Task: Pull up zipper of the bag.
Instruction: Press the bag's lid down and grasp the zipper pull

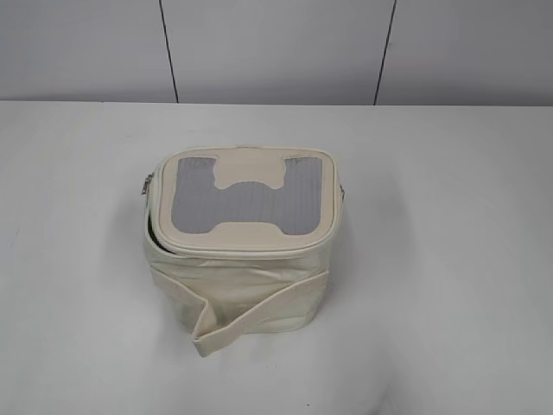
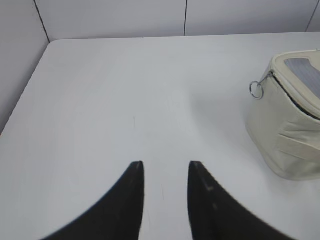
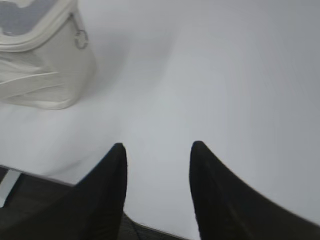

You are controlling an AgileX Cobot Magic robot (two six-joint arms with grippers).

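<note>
Bag [image 1: 242,259] upright, lid up, zipper [image 1: 149,226] gaping left.

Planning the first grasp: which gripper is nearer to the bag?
Hard to call; neither shows in the exterior view. The left gripper has the bag ahead to its right, the right gripper ahead to its left. Both open, apart from it.

The cream bag [image 1: 242,251] stands upright, lid gaping at front-left, its zipper [image 2: 287,92] partly open
</note>
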